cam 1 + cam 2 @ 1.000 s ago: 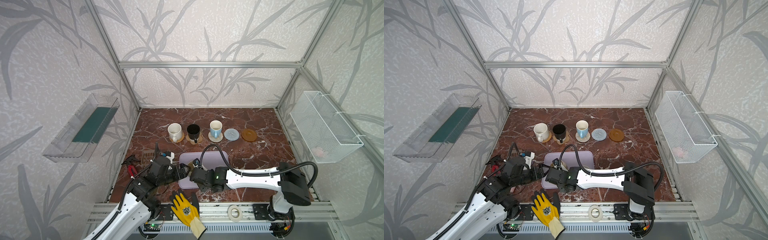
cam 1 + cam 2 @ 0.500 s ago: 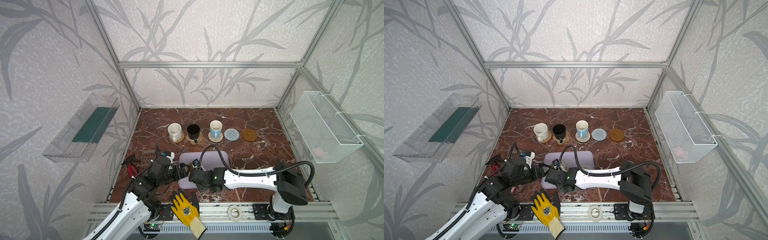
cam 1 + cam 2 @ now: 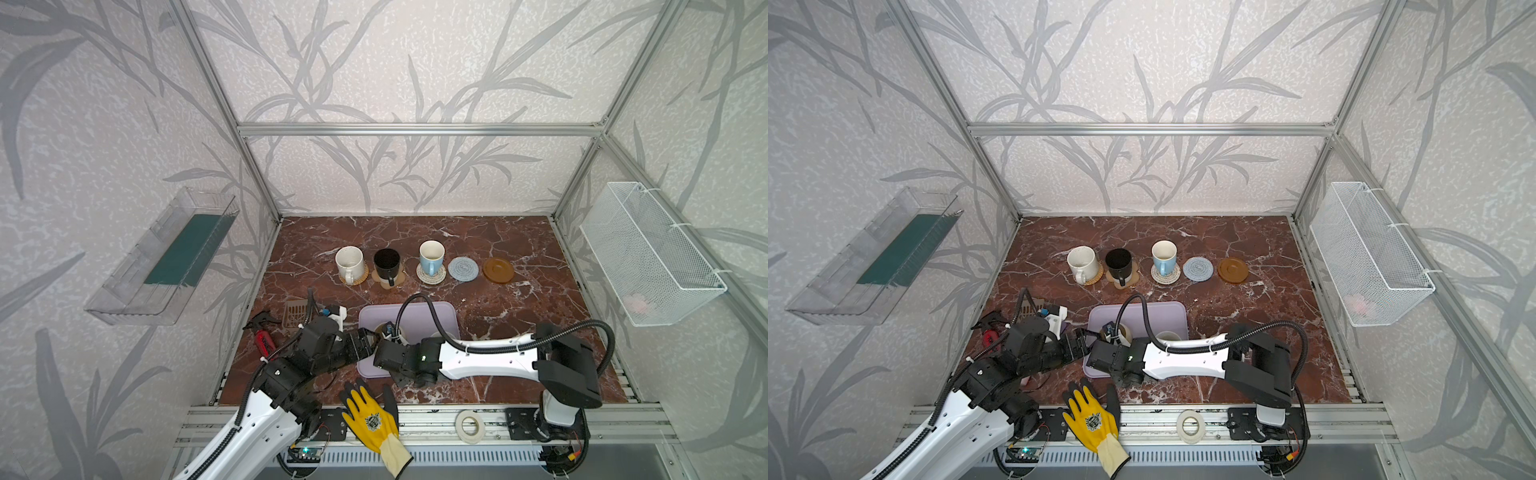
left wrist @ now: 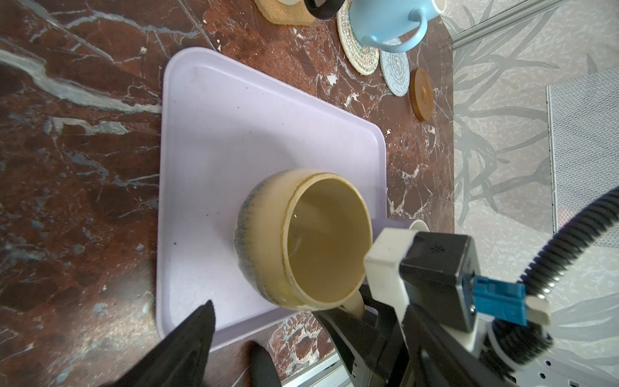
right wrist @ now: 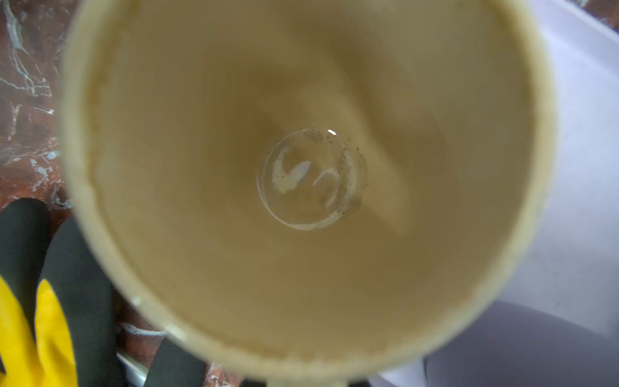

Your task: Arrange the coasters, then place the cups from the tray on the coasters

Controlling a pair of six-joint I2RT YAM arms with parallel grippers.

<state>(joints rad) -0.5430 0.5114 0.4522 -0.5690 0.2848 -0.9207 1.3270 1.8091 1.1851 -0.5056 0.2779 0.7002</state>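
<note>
Stretching low and flat, right pincer (image 4: 355, 311) clamps cream mug (image 4: 264, 231).

The cup (image 4: 268, 234) is cream-yellow, the tray (image 4: 217, 134) lavender.

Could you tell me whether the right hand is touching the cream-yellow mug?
Touching. In the left wrist view, the handle of the cream-yellow mug sits pinched between the black fingers of the right hand, with no gap showing.

The right arm slid left
Its elbow and the right gripper (image 4: 356, 308), at the cream-yellow mug (image 4: 301, 241) over the tray (image 3: 446, 316), shifted slightly leftward.
</note>
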